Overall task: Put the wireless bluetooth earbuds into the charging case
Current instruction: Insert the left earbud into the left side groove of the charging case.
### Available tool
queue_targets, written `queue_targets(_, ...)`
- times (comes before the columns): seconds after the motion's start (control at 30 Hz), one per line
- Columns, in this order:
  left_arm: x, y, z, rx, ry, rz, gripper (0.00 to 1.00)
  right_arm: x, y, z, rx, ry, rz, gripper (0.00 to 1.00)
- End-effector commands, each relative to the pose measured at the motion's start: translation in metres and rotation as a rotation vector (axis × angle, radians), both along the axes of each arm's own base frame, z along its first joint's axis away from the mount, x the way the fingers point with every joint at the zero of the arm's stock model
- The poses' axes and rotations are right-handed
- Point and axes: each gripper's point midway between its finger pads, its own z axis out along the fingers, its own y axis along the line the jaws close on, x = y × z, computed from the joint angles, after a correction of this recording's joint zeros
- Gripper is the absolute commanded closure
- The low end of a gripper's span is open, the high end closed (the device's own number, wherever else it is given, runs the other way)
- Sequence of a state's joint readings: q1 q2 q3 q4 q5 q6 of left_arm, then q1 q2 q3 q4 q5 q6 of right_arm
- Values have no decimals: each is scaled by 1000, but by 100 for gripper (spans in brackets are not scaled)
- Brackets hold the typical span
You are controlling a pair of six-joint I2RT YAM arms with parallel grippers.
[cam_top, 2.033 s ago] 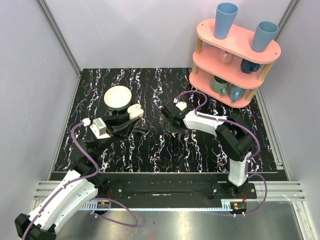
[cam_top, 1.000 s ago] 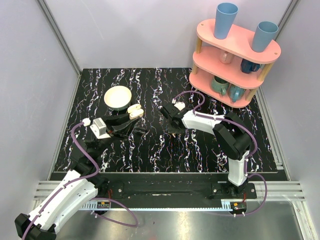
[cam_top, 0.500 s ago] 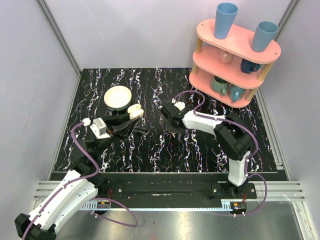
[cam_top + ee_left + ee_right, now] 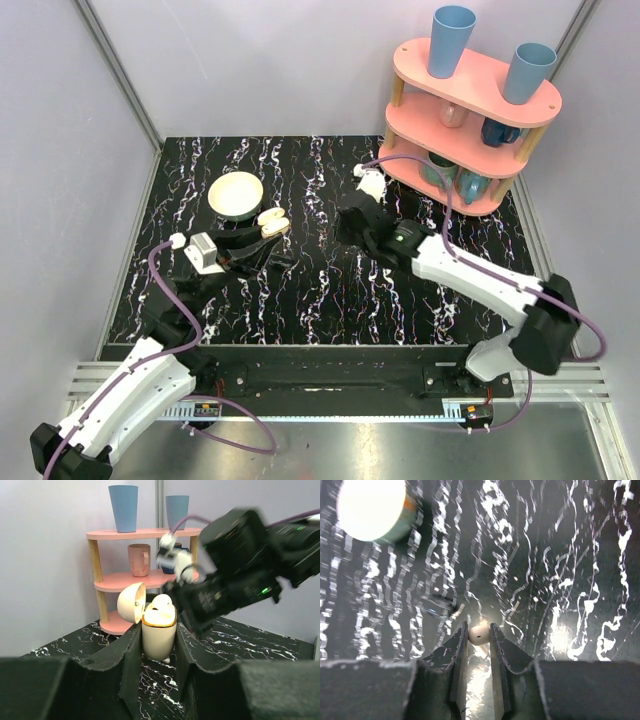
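the left fingers (image 4: 131, 655) clench the open charging case (image 4: 159, 632) by its sides, lid tipped back. to the right of the case, the right fingers (image 4: 458, 656) pinch one earbud (image 4: 479, 634). it looks tiny, light and glossy, likely to slip; grip its rounded head gently.

Your top view looks down from behind over the whole table (image 4: 300, 300), left wrist low and close, facing the pink shelf (image 4: 145, 532) the top view shares, right wrist pointing down, near the marble.
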State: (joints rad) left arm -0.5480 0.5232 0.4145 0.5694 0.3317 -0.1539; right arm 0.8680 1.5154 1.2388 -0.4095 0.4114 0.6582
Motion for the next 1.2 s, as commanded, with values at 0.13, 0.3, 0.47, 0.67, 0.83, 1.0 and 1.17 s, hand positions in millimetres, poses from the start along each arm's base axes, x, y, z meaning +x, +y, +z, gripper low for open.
queue_targets(0.13, 2, 5, 21, -63, -52, 24, 100, -15, -27, 146, 212, -392, -81, 89)
queue_targets(0.3, 2, -3, 23, -81, -69, -18, 100, -29, -28, 193, 345, -490, -73, 90)
queue_targets(0.47, 2, -4, 29, -122, -104, -32, 100, -53, -14, 242, 477, -615, -20, 92)
queue_targets(0.67, 5, -7, 31, -145, -111, -40, 100, -78, 15, 273, 562, -712, 84, 93)
queue_targets(0.83, 7, -10, 31, -150, -118, -45, 100, -85, 39, 274, 580, -726, 140, 93)
queue_targets(1.0, 6, -12, 32, -157, -139, -38, 100, -90, 53, 276, 605, -737, 177, 94)
queue_targets(1.17, 7, -12, 32, -171, -146, -29, 100, -97, 67, 274, 620, -744, 221, 94)
